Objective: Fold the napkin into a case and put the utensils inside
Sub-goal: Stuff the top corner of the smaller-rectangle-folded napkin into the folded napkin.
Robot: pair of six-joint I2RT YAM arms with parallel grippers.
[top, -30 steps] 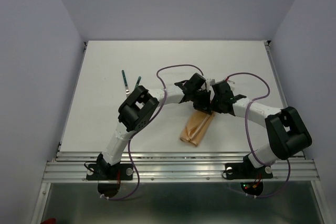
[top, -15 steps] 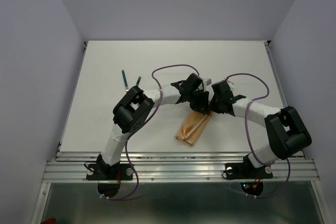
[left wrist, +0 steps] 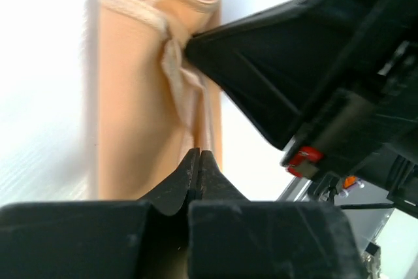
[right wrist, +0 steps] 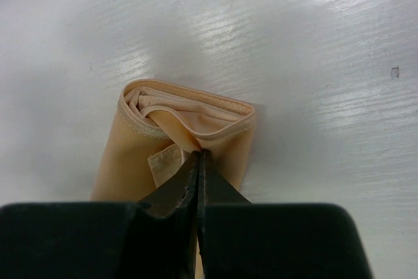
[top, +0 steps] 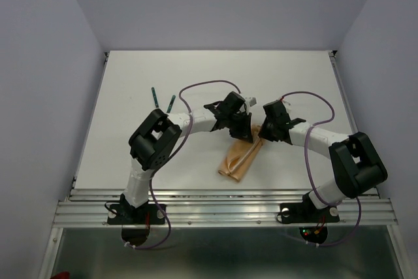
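case point(top: 240, 159): long axis laid near-left to far-right, mouth far-right | right gripper point(right wrist: 198, 156): clamped on mouth fold | left gripper point(left wrist: 198, 156): closed above case

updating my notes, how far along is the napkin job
Done: the case is folded, a narrow oblong. In hand: the right fingers pinch a fold near one end; the left fingers are shut close by. Left: the utensils lie far off on the table, not yet inside.

Top camera overhead, looking down; wrist cameras close (both show case point(right wrist: 130, 155)).
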